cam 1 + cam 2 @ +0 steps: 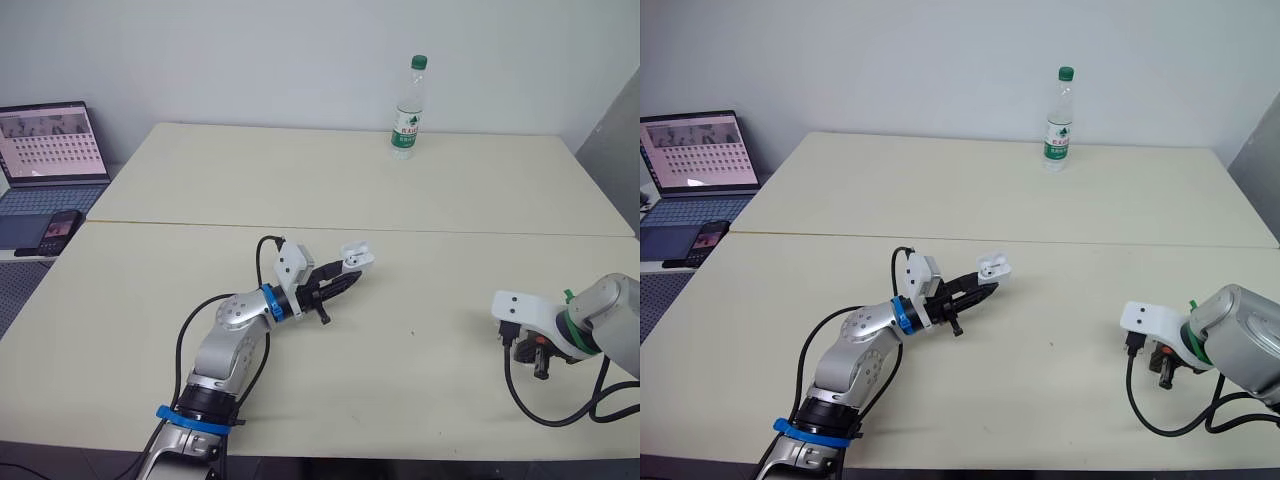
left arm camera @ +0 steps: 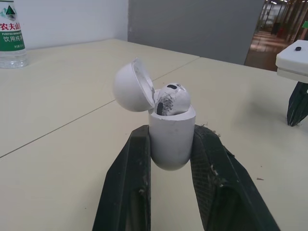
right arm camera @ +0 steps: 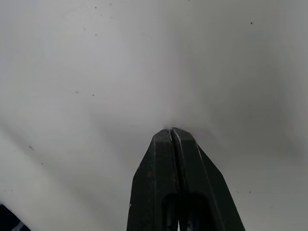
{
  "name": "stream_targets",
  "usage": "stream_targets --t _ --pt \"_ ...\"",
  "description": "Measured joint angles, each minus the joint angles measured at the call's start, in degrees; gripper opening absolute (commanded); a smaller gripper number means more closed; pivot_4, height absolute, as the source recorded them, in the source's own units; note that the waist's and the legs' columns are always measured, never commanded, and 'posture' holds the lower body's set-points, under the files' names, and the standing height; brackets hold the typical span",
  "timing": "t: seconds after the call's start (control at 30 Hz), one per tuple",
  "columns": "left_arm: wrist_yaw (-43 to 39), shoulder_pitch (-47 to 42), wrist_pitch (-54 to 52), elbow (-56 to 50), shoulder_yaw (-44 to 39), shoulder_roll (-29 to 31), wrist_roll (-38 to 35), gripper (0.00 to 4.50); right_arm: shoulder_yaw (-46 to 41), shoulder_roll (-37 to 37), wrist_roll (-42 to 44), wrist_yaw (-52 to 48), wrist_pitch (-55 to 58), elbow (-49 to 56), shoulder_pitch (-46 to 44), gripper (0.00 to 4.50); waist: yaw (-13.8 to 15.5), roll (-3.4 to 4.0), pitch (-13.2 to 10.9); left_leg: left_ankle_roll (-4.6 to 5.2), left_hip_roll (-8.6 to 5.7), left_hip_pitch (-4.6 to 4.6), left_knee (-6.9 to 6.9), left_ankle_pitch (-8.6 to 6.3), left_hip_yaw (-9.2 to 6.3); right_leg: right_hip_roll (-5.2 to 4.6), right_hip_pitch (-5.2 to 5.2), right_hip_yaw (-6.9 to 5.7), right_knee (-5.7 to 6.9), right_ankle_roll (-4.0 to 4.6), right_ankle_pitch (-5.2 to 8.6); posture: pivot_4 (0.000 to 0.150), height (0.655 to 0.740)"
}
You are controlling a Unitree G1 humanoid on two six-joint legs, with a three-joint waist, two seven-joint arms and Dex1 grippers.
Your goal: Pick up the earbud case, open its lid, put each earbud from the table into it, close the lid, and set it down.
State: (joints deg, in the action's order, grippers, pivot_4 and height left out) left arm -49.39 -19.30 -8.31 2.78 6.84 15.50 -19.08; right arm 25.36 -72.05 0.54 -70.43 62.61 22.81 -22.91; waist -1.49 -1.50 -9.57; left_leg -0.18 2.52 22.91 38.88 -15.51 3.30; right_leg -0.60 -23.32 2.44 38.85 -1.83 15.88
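Note:
My left gripper is shut on the white earbud case, holding it a little above the table's middle. The case's lid stands open, tipped back, and a white earbud sits in the case's mouth. The case also shows in the right eye view as a small white shape at the fingertips. My right gripper is shut with nothing between its fingers, tips close to the bare table. It hangs low at the table's right side, well apart from the case.
A clear water bottle with a green cap stands at the table's far edge. An open laptop and a phone lie on a side surface at the left. A seam runs across the cream table.

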Motion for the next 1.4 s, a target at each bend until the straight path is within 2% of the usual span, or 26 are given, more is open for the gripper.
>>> stream_targets --t 0.13,0.17,0.23,0.33,0.47,0.73,0.83,1.03,1.2,1.4 --pt "0.0 -0.1 -0.1 0.0 0.0 0.0 0.0 0.77 -4.2 -0.4 1.8 1.4 -0.5 0.0 1.3 0.04 0.0 0.00 0.0 0.00 -0.01 0.01 0.00 0.00 0.00 0.00 0.00 0.00 0.00 0.00 0.00 0.150 0.7362" --pt "0.0 -0.1 -0.1 0.0 0.0 0.0 0.0 0.77 -5.4 -1.3 2.6 1.6 -0.7 0.0 2.1 0.20 0.0 0.00 0.0 0.00 -0.02 0.01 0.00 0.00 0.00 0.00 0.00 0.00 0.00 0.00 0.00 0.150 0.7362" --pt "0.0 -0.1 -0.1 -0.1 0.0 0.1 0.0 0.77 -8.7 -3.2 3.7 1.9 -0.5 0.4 4.7 0.63 0.0 0.00 0.0 0.00 -0.02 0.02 0.00 0.00 -0.01 0.00 0.00 0.00 0.00 0.00 0.00 0.150 0.7362" --pt "0.0 -0.1 -0.2 -0.1 0.0 0.1 0.0 0.77 -13.7 -4.0 5.4 3.8 1.8 1.0 8.6 1.65 0.1 0.00 0.0 0.00 -0.01 0.02 -0.01 0.00 -0.01 0.00 0.00 0.03 0.00 0.00 0.00 0.150 0.7362" --pt "0.0 -0.1 -0.1 -0.1 0.1 0.0 0.0 0.77 -18.8 -2.9 7.6 7.3 7.1 1.6 12.6 1.65 0.0 -0.01 0.0 0.00 0.00 0.00 0.00 0.00 0.00 0.01 0.00 0.05 0.02 0.00 0.00 0.150 0.7362" --pt "-0.2 -0.8 0.0 0.2 0.3 -0.1 0.2 0.77 -31.0 9.8 13.1 16.8 25.0 1.7 12.0 1.65 0.0 0.00 0.0 0.00 0.00 0.02 0.03 0.00 0.00 0.11 0.01 0.06 0.03 -0.01 0.00 0.150 0.7362" --pt "-0.2 -1.1 0.1 0.3 0.4 -0.1 0.3 0.77 -35.6 11.7 14.8 18.9 28.6 2.4 13.3 1.65 0.0 0.00 0.0 0.00 -0.01 0.05 0.00 0.00 -0.03 0.10 0.01 0.07 0.01 -0.01 0.00 0.150 0.7362" --pt "-0.3 -1.2 0.3 1.1 0.6 0.0 0.3 0.77 -43.6 18.0 17.4 25.0 29.5 4.3 17.3 1.65 0.0 -0.01 0.0 0.00 0.00 0.02 -0.02 0.00 -0.02 0.15 0.02 0.07 0.02 -0.02 0.00 0.150 0.7362" --pt "-1.1 -1.3 0.9 1.3 0.8 0.1 0.7 0.77 -48.1 24.1 17.4 30.4 27.2 10.1 18.6 1.65 -0.1 -0.01 0.0 0.00 0.05 0.02 0.00 0.01 -0.06 0.23 0.02 0.06 0.03 -0.21 0.11 0.150 0.7362" --pt "-1.5 -1.4 1.2 1.4 0.6 1.1 1.2 0.77 -55.9 35.3 16.1 35.8 14.7 18.1 29.2 1.65 0.0 0.00 0.0 -0.01 0.03 0.06 -0.04 0.00 -0.08 0.21 0.02 0.06 0.00 -0.21 0.11 0.150 0.7362"
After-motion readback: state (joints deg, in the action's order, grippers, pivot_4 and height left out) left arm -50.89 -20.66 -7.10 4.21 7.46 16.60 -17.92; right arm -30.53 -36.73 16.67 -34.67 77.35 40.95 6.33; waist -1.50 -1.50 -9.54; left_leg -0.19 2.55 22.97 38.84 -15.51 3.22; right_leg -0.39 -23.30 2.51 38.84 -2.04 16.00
